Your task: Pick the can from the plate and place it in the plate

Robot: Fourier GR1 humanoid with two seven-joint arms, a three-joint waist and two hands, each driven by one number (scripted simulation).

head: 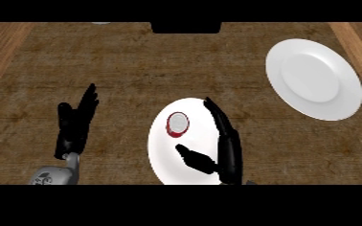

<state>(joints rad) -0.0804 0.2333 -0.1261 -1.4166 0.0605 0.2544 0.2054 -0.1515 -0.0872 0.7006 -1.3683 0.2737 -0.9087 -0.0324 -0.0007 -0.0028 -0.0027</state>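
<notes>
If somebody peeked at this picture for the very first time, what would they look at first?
Probably the red can standing on the near white plate, with the black right hand open right beside it, fingers and thumb not yet around it. Next comes the big empty plate shining at the far right of the brown counter. The left hand rests open at the left, fingers up.

The surface (141, 67) looked like dark, coarse-grained wood with a matt finish. Just beside the right robot hand (225, 146), matt black itself, the near plate (164, 158) was smooth and white, the can (177, 124) glossy red with a pale top. Beyond it, the far plate (314, 79) showed a soft ceramic sheen.
</notes>
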